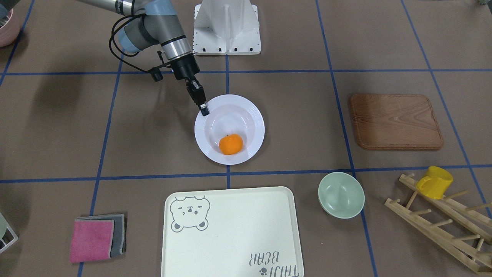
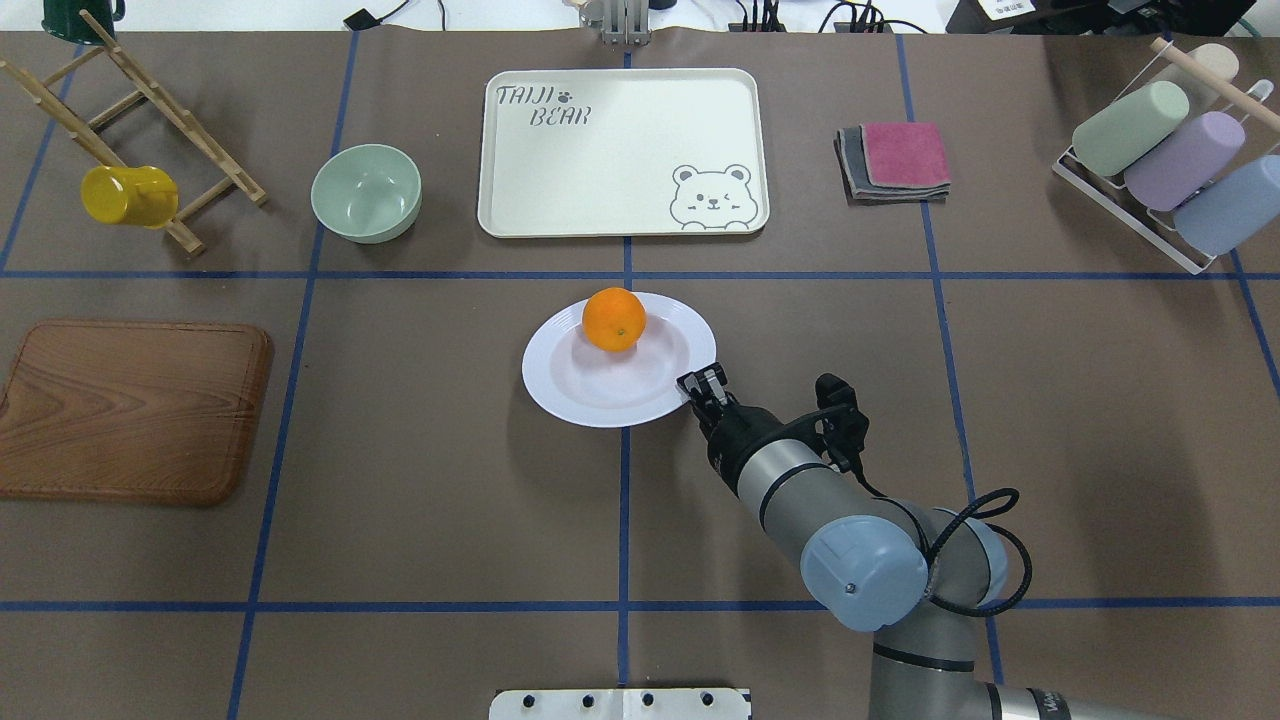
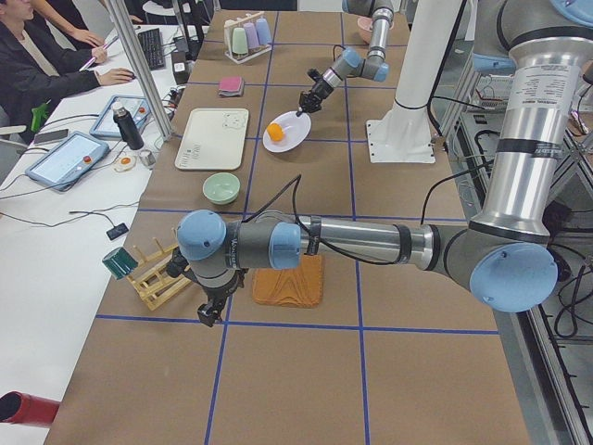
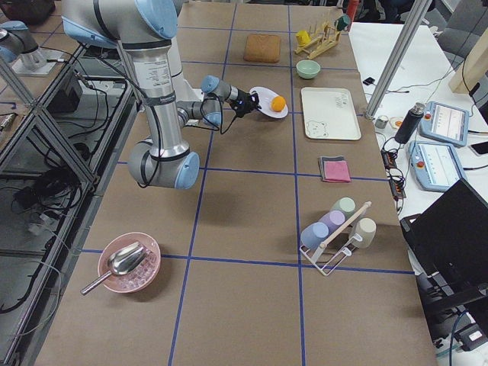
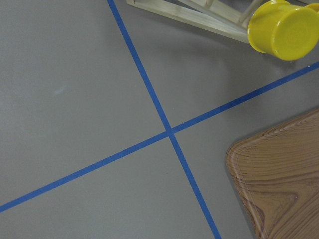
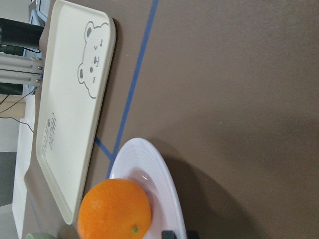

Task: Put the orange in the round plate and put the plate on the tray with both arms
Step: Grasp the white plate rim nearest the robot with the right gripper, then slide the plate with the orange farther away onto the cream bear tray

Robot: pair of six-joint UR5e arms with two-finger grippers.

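The orange [image 1: 231, 144] lies inside the white round plate [image 1: 254, 115] at mid-table, toward the side of the plate nearest the tray. The cream tray [image 1: 230, 231] with its bear drawing lies flat a little beyond the plate, apart from it. My right gripper [image 1: 203, 110] sits on the plate's rim nearest the robot, its fingertips [image 6: 169, 234] pinching that rim. In the overhead view the right gripper [image 2: 700, 383] meets the plate [image 2: 560, 390] at its right front edge. My left gripper [image 3: 211, 313] shows only in the exterior left view, low beside the wooden rack; I cannot tell whether it is open or shut.
A brown wooden board [image 1: 396, 121], a pale green bowl [image 1: 341, 194] and a wooden rack holding a yellow mug [image 1: 434, 182] are on the robot's left side. Folded pink and grey cloths [image 1: 96, 238] and a rack of cups [image 2: 1160, 160] are on its right. People sit at a side desk [image 3: 56, 56].
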